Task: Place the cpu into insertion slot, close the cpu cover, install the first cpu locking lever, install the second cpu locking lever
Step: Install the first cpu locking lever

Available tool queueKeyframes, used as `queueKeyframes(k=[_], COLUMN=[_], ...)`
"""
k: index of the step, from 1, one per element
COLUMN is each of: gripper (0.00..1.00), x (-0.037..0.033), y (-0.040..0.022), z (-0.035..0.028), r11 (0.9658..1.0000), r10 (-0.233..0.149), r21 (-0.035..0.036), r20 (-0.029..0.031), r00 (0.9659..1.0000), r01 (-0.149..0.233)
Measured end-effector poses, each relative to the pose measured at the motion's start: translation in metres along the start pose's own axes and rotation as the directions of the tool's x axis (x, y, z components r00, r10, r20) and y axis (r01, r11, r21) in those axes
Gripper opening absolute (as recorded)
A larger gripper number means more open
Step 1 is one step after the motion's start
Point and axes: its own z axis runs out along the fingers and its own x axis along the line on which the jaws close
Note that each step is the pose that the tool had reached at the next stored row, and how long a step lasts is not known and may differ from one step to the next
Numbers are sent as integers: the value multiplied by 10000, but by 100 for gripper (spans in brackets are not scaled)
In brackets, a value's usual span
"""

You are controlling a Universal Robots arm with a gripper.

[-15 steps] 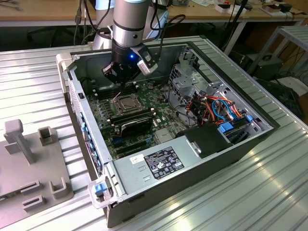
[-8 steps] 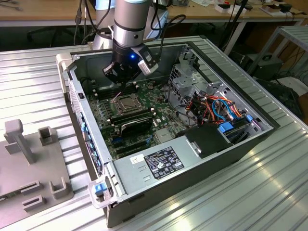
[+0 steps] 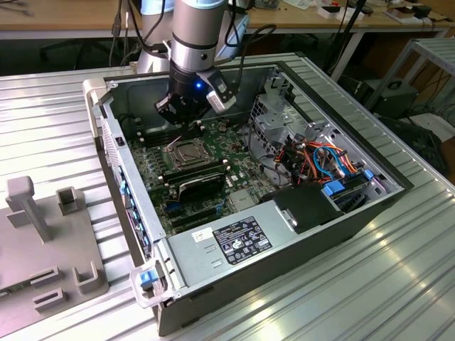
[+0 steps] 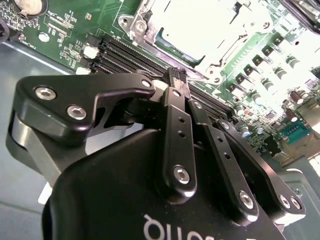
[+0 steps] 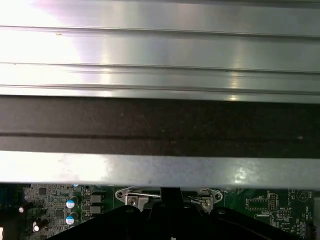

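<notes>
Ribbed silver aluminium table: carries the open grey steel computer case, lid off so that I can reach down into it.

1. Black two-finger gripper, mine: lowered inside the case, tips drawn together with no gap showing. I cannot tell whether anything thin is pinched between them.
2. Square silver-rimmed insertion slot: mounted on the green circuit board, just beyond my fingertips.
3. Flat silvery square cpu: by my judgement seated in the slot, washed out by glare.
4. Thin silver window-frame cpu cover: looks laid down around the chip. That would account for my narrow, closed pose at its rim, beside the thin silver wire lever.
5. Long black memory slots: directly under my fingers, crowding the approach to the rim.
6. Silver perforated drive cage and orange-and-blue cable bundle: off to one side of me, well apart. The case wall stands close behind my fingers.
</notes>
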Motion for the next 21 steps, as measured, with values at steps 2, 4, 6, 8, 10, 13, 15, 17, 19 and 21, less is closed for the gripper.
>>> queueKeyframes(k=[2, 4, 6, 8, 10, 13, 15, 17, 19, 21], gripper=[11, 11, 11, 11, 11, 11, 11, 11, 11, 11], x=[-15, -28, -42, -55, -67, -76, -76, -76, -76, -76], y=[-1, -2, -3, -4, -4, -6, -5, -6, -5, -6], z=[17, 33, 50, 61, 74, 82, 86, 87, 97, 103], r11=[10000, 10000, 10000, 10000, 10000, 10000, 10000, 10000, 10000, 10000], r10=[0, -1, 0, -1, 0, -1, 0, 0, 0, 0], r21=[0, 0, 0, 0, -1, 3, 1, 2, -2, 0], r20=[0, 0, 0, 0, 0, -1, 0, -3, 0, -2], r00=[10000, 10000, 10000, 10000, 10000, 10000, 10000, 10000, 10000, 10000], r01=[0, 1, 0, 1, 0, 1, 0, 0, 0, 0])
